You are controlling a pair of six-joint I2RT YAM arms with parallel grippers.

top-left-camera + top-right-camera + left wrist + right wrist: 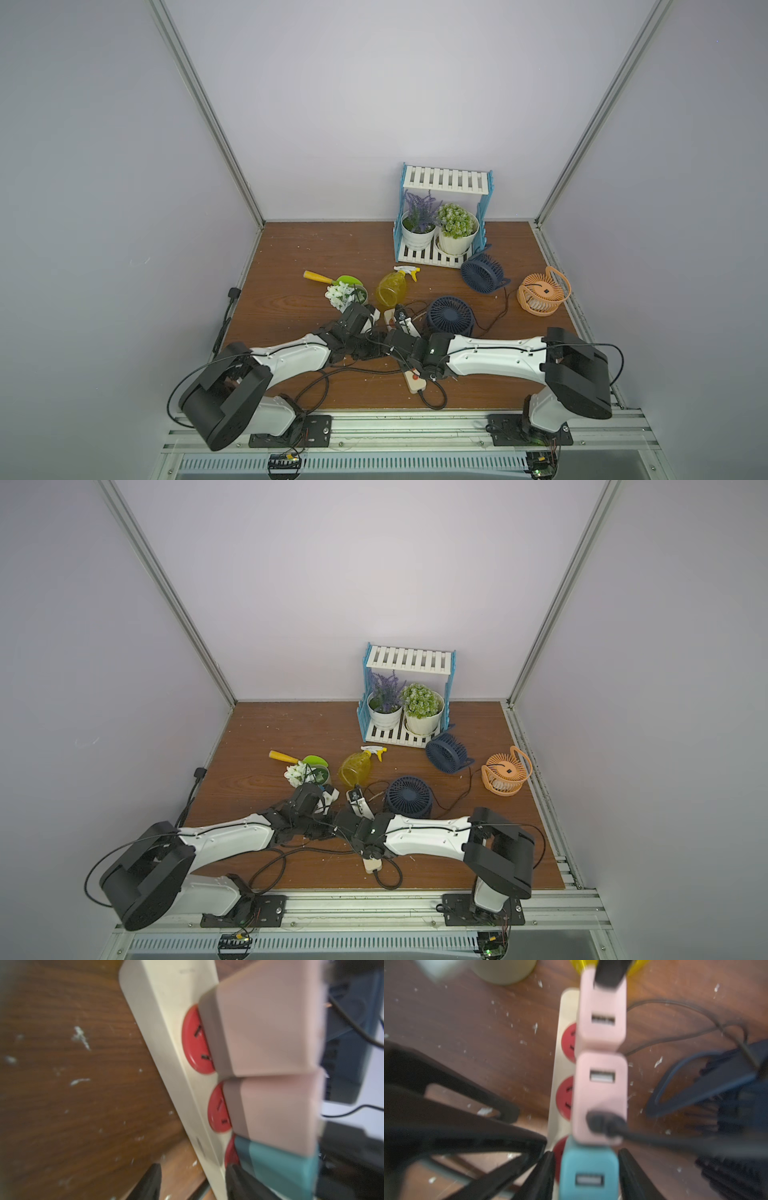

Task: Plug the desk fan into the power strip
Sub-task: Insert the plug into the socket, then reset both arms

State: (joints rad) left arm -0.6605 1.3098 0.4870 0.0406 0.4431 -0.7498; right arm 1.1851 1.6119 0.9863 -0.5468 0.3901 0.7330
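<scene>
We see left tool (193, 1167) wide, straddling power strip (166, 1012) edge, lower frame | right tool (586, 1153) parted, flanking teal adapter (588, 1165) on the strip, lower centre | two pink adapters (600, 1088) adjacent

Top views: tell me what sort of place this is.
Probably a robot lab booth staged as a home desk: bare walls in an aluminium frame, two arms bolted to a front rail, a wooden tabletop with potted plants and fans.

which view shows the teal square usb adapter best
The right wrist view: the teal square USB adapter faces the camera, port visible. Left wrist shows only its side; in both top views it is hidden.
</scene>
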